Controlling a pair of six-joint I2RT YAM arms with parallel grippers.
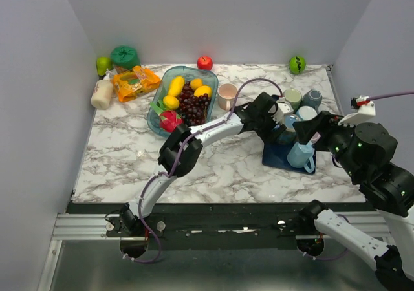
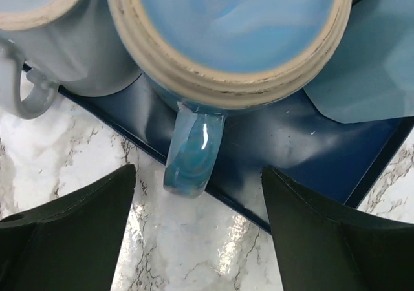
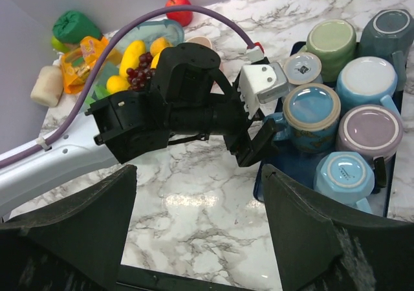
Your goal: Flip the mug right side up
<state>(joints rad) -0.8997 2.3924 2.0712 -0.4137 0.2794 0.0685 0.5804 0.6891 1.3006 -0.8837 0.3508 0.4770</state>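
A blue glazed mug stands upside down on a dark blue tray, its base up and its handle pointing off the tray's edge. My left gripper is open, low over the marble. The handle's end reaches just between the fingertips without touching them. From the right wrist view the left gripper is at the left side of this mug. My right gripper is open and empty, held above the table in front of the tray. From above, the mug is partly hidden by the arms.
Several other upside-down mugs crowd the tray: green, grey-blue, light blue, lilac, pale blue. A fruit container, a pink cup, a red apple and a snack packet lie at the back left.
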